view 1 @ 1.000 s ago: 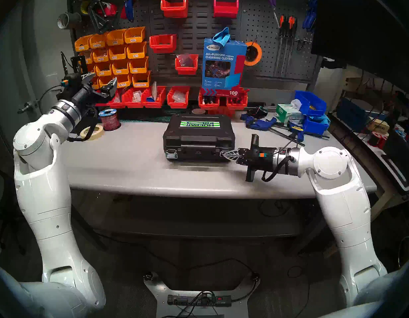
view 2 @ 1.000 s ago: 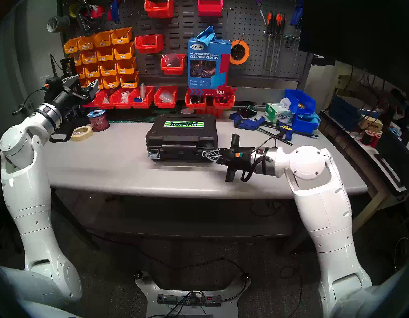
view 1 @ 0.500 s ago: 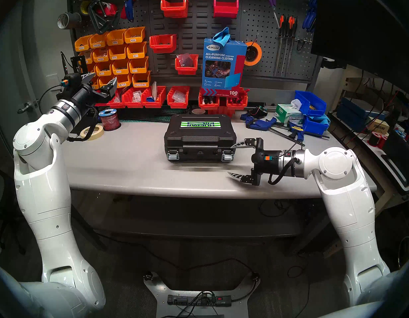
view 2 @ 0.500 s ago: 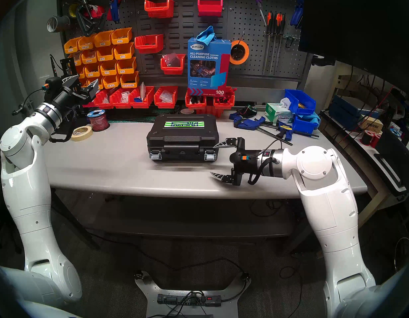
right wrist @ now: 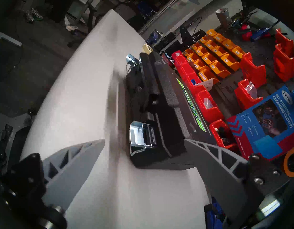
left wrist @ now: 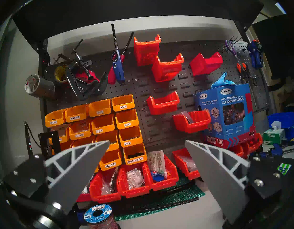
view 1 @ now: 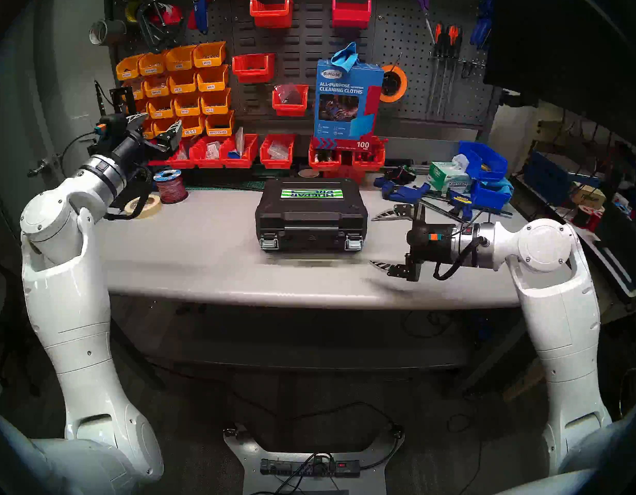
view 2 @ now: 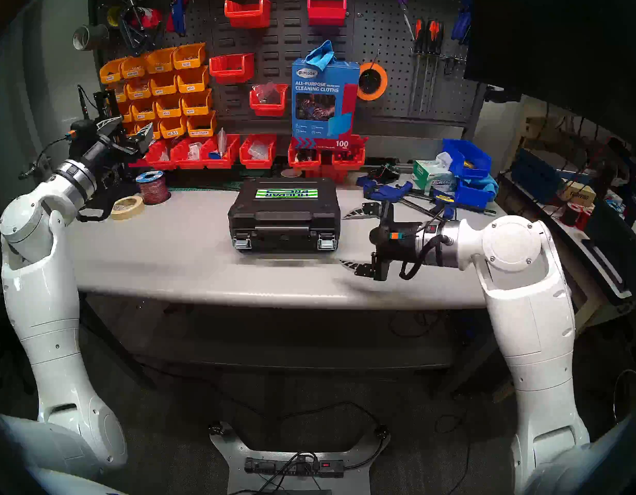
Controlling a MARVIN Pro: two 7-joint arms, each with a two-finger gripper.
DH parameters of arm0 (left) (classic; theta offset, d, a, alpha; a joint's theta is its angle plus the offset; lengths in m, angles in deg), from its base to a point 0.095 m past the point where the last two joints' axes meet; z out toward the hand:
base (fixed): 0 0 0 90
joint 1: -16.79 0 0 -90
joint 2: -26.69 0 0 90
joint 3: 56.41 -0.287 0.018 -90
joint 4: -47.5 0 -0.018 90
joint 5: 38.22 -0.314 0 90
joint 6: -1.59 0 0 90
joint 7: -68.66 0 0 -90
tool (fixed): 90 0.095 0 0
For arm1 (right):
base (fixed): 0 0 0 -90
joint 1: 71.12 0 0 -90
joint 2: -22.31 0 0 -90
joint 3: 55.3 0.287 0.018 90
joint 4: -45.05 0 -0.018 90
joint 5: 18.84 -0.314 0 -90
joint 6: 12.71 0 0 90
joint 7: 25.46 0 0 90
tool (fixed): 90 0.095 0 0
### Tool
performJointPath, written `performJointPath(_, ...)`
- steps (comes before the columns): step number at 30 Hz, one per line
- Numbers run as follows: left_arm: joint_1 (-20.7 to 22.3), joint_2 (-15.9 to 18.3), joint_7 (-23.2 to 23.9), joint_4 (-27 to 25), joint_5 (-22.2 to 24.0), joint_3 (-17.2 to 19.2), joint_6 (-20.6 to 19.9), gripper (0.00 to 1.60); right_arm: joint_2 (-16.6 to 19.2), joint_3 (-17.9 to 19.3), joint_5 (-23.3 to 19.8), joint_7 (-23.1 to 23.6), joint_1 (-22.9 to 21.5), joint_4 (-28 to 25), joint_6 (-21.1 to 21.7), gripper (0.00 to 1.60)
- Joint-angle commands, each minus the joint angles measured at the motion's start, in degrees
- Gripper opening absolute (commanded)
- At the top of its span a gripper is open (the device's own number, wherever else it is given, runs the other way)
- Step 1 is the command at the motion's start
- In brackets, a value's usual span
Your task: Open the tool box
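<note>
The black tool box (view 1: 311, 212) lies flat in the middle of the grey table (view 1: 202, 255), lid down, green-and-white label on top. Its two silver latches (view 1: 269, 241) (view 1: 354, 241) hang on the front face toward me. My right gripper (view 1: 373, 240) hovers just right of the box, open and empty, fingers pointing at its right end. In the right wrist view the box (right wrist: 166, 108) and its near latch (right wrist: 141, 139) sit ahead of the spread right gripper (right wrist: 144, 140). My left gripper (view 1: 159, 124) is raised at the far left, open and empty, facing the bins (left wrist: 147, 141).
Blue clamps (view 1: 405, 190), a tissue box (view 1: 448, 178) and blue bins (view 1: 482, 162) crowd the back right. A wire spool (view 1: 170, 185) and a tape roll (view 1: 143, 205) sit back left. Red bins (view 1: 277, 151) and a cleaning-cloths box (view 1: 348, 97) line the pegboard.
My right gripper was shut at the box's right latch; it has opened wide and drawn back to the right. The right latch now shows hanging free. The left arm has not moved.
</note>
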Motion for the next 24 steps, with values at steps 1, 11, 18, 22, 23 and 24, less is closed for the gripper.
performJointPath(1, 0.5, 0.1, 0.1, -0.6, 0.4, 0.1, 0.1, 1.6, -1.4, -3.0, 1.9, -0.6, 0.0, -4.6, 2.5, 1.6)
performJointPath(11, 0.4, 0.1, 0.0, -0.6, 0.4, 0.1, 0.1, 1.6, -4.7, -11.1, 7.8, -3.0, -2.5, -5.8, 5.5, 1.6)
performJointPath(18, 0.4, 0.2, 0.0, -0.6, 0.5, 0.1, 0.1, 1.6, -7.4, -16.1, 11.7, -4.8, -5.4, -3.8, 6.8, 1.6)
performJointPath(22, 0.4, 0.2, 0.0, -0.6, 0.5, 0.0, 0.1, 1.6, -8.8, -18.3, 14.5, -6.8, -7.5, -1.8, 7.0, 1.6)
performJointPath(23, 0.4, 0.2, 0.0, -0.6, 0.5, 0.0, 0.1, 1.6, -8.8, -18.3, 14.5, -6.8, -7.5, -1.8, 7.0, 1.6)
performJointPath(24, 0.4, 0.2, -0.1, -0.6, 0.5, 0.0, 0.1, 1.6, -9.7, -19.0, 15.8, -8.0, -8.6, -0.4, 7.3, 1.6)
